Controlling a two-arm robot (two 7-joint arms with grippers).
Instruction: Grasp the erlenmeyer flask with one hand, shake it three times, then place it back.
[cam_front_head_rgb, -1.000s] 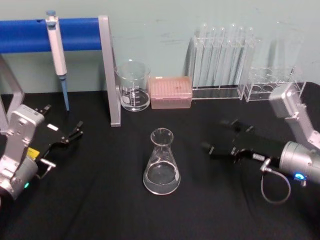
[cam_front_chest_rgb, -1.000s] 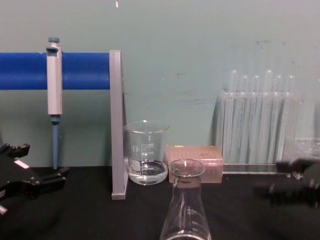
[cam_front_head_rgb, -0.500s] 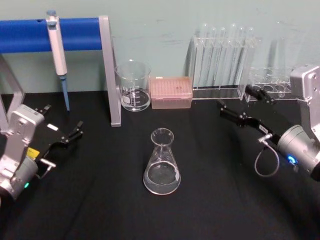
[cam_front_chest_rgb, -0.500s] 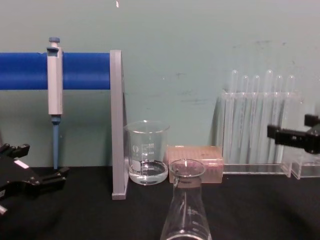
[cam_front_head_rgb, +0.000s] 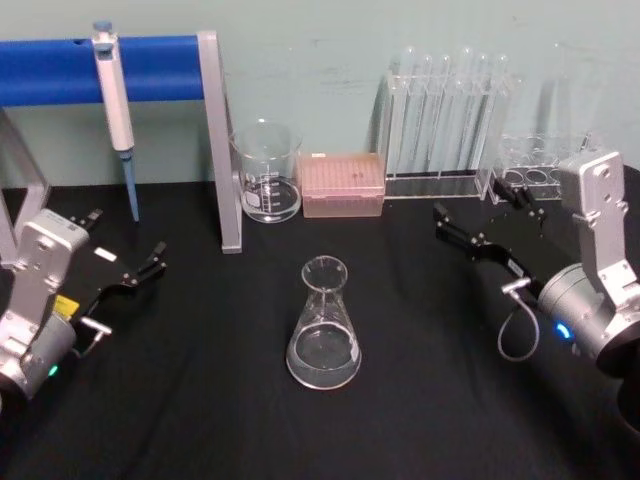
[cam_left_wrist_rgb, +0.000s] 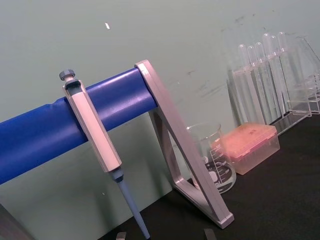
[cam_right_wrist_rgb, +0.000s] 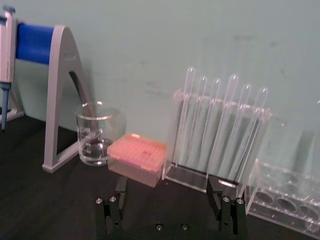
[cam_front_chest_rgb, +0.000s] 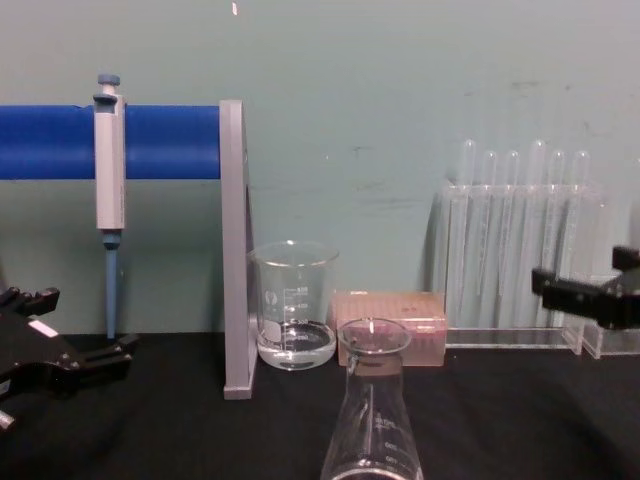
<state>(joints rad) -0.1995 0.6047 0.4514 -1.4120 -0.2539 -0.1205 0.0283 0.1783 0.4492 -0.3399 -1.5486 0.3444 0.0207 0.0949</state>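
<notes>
My right gripper (cam_front_head_rgb: 480, 222) has its fingers spread with nothing between them, raised near the test tube rack (cam_front_head_rgb: 440, 125). My left gripper (cam_front_head_rgb: 128, 262), also released, sits parked far left. The erlenmeyer flask (cam_front_head_rgb: 323, 330) stands upright mid-table, apart from both; its white graduations are unreadable.

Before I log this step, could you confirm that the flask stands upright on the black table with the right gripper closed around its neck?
Not quite: the right gripper is open and off to the flask's right, near the test tube rack, touching nothing. The head view shows the gap. The erlenmeyer flask does stand upright on the black table.
</notes>
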